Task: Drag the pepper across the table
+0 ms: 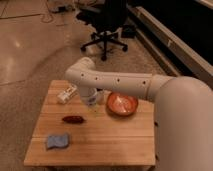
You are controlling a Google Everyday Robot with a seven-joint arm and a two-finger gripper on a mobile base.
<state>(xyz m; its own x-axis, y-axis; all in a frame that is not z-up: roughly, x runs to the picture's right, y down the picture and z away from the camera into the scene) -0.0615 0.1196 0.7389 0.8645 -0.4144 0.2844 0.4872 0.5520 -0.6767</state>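
The small dark red pepper (73,119) lies on the left half of the light wooden table (110,137), in front of the gripper. My gripper (92,100) hangs from the white arm's bent wrist over the table's back middle. It is above and to the right of the pepper, apart from it, between a white packet and the bowl. The white arm (130,85) reaches in from the right.
A round orange-red bowl (121,104) stands right of the gripper. A white packet (66,94) lies at the back left. A blue-grey cloth (57,141) lies at the front left. A black office chair (107,25) stands on the floor behind the table.
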